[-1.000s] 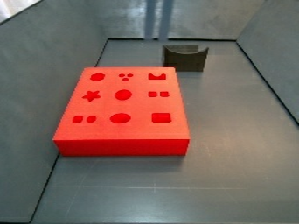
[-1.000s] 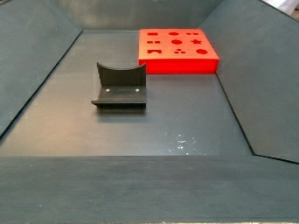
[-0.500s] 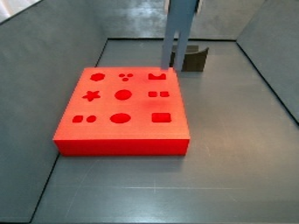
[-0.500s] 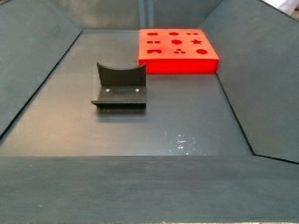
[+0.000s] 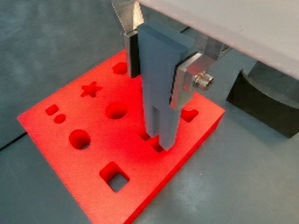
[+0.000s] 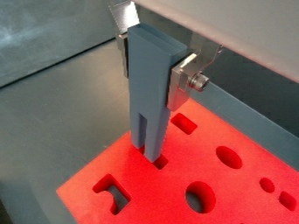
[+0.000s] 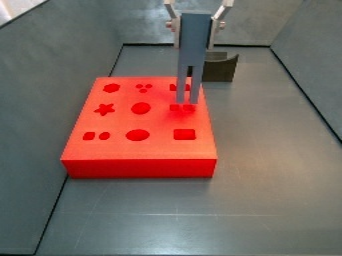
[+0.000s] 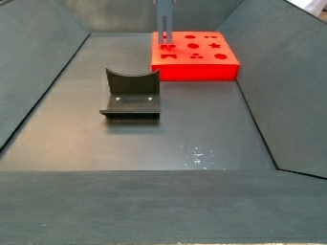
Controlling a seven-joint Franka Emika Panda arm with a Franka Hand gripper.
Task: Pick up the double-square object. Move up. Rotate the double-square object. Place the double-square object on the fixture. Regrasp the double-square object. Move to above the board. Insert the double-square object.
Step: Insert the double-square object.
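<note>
The double-square object (image 7: 194, 55) is a slim blue-grey bar hanging upright, and the gripper (image 7: 197, 14) is shut on its upper part. Both wrist views show it clamped between the silver fingers (image 5: 191, 77) (image 6: 184, 75). Its forked lower end (image 6: 152, 156) is just above the red board (image 7: 127, 135), over a pair of small holes in the right column. The board (image 8: 211, 65) lies flat on the floor. The dark fixture (image 7: 215, 66) stands behind the board with nothing in its notch. It also shows as the fixture (image 8: 130, 94) in a side view.
Sloping grey walls (image 7: 54, 40) enclose the grey floor (image 7: 267, 130) on all sides. The board (image 5: 70, 122) carries several other cut-outs, among them a star, circles and a square. The fixture (image 5: 271, 98) is close beside the board's edge.
The gripper has come down with the double-square object, to just above a pair of holes in the right column. Board and fixture have not moved.
</note>
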